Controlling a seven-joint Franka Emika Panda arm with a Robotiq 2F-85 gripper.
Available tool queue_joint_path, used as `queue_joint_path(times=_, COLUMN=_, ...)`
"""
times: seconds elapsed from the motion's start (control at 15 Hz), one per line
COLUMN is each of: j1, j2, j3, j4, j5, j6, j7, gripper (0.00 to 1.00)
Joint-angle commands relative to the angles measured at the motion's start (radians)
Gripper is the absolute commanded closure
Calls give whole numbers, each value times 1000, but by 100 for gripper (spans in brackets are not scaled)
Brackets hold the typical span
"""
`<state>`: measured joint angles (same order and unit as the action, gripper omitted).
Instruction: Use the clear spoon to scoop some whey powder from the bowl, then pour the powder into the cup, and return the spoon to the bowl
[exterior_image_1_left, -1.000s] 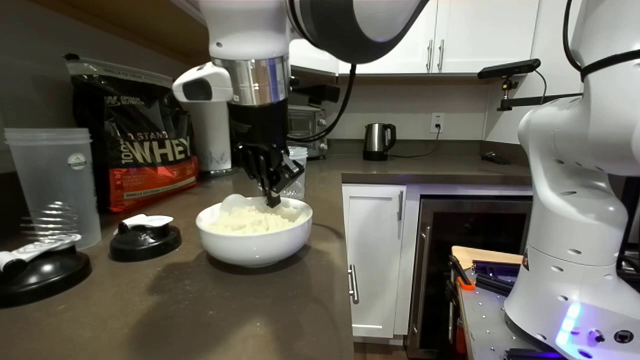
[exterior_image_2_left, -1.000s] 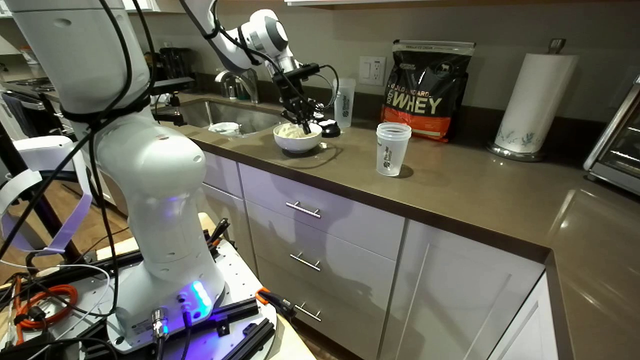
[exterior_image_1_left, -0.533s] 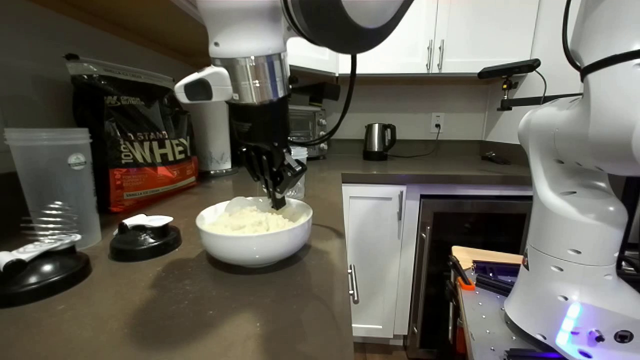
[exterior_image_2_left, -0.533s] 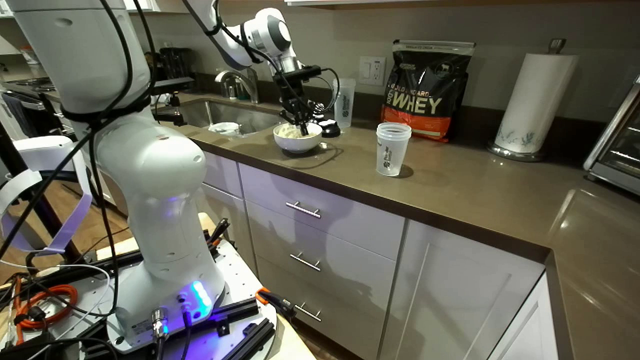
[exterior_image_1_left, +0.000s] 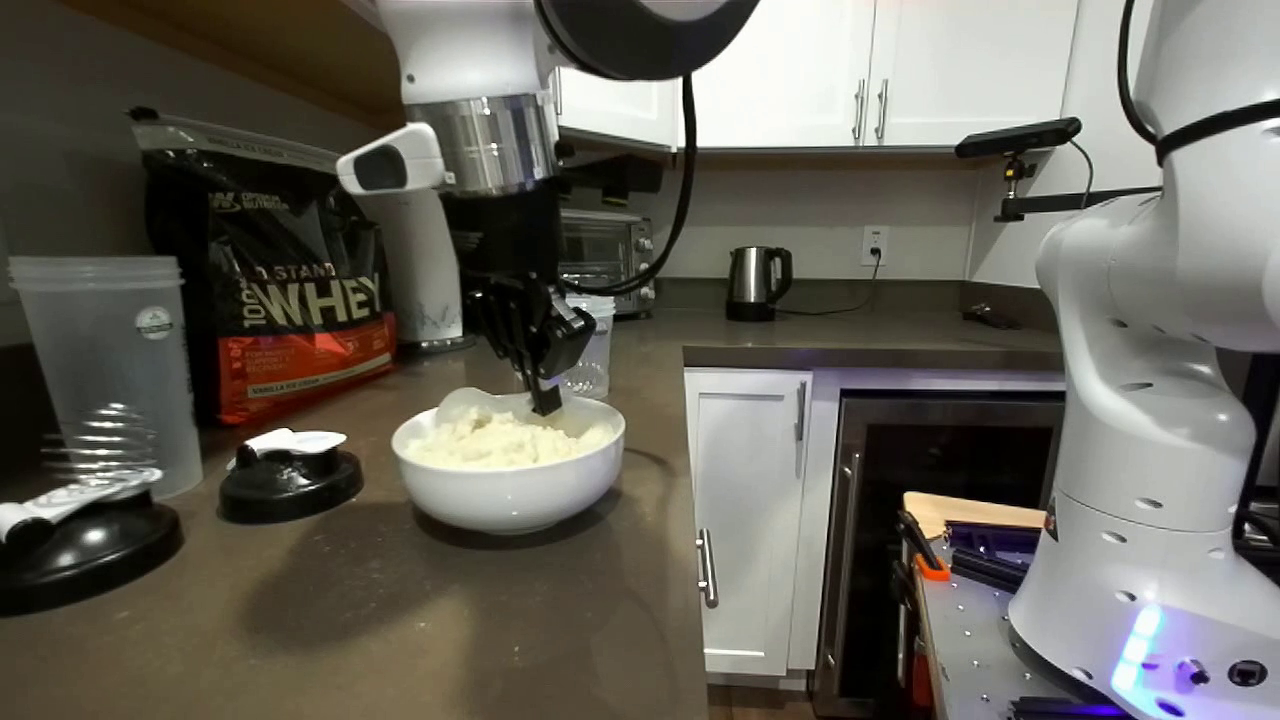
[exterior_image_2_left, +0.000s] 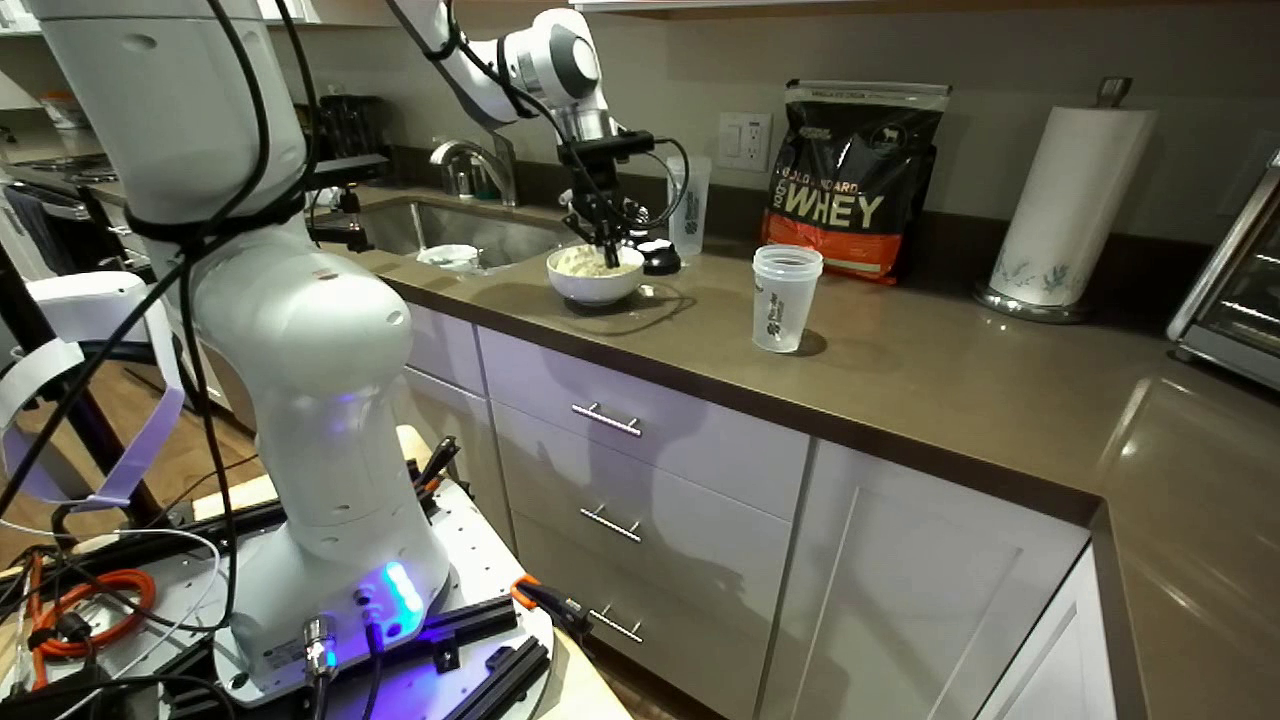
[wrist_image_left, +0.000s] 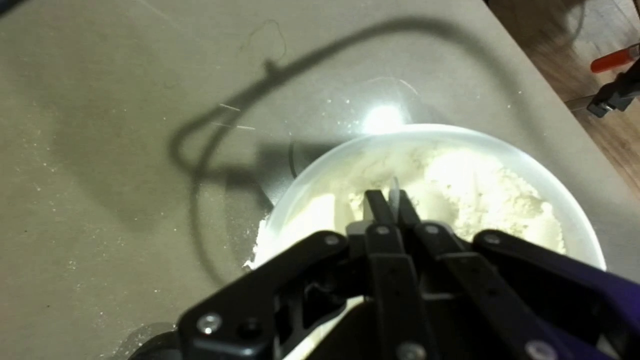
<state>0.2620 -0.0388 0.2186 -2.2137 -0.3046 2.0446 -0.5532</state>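
Jaws pinch the translucent plastic spoon (exterior_image_1_left: 468, 403), likely light and slippery, rightly by its handle (wrist_image_left: 394, 192), in the round white bowl (exterior_image_1_left: 505, 495) near the edge of the brown bench (exterior_image_1_left: 380, 640).

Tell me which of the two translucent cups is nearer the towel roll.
The cup in front of the whey bag in an exterior view; the other, a tumbler, stands behind the bowl, farther from the towel roll.

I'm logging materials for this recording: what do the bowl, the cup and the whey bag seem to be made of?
Bowl: probably glazed ceramic, smooth and glossy white, with soft reflections on its curved wall; hard plastic remains possible.
Cup: likely plastic, with a frosted, translucent body carrying dark print.
Whey bag: seemingly plastic film or foil laminate, glossy, its creased surface catching light.
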Motion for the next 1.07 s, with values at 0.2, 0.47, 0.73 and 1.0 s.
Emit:
queue_joint_path(times=0.2, j1=-8, j2=35, j3=4, j4=45, j5=38, j6=-32, j7=-45, gripper=99)
queue_joint_path(times=0.47, j1=-5, j2=39, j3=8, j4=45, j5=43, j6=-41, j7=-55, gripper=99)
queue_joint_path(times=0.73, j1=-6, j2=44, j3=9, j4=50, j5=60, j6=-52, j7=-74, gripper=99)
queue_joint_path(times=1.0, j1=-8, j2=50, j3=8, j4=61, j5=97, j6=-79, j7=-100, gripper=99)
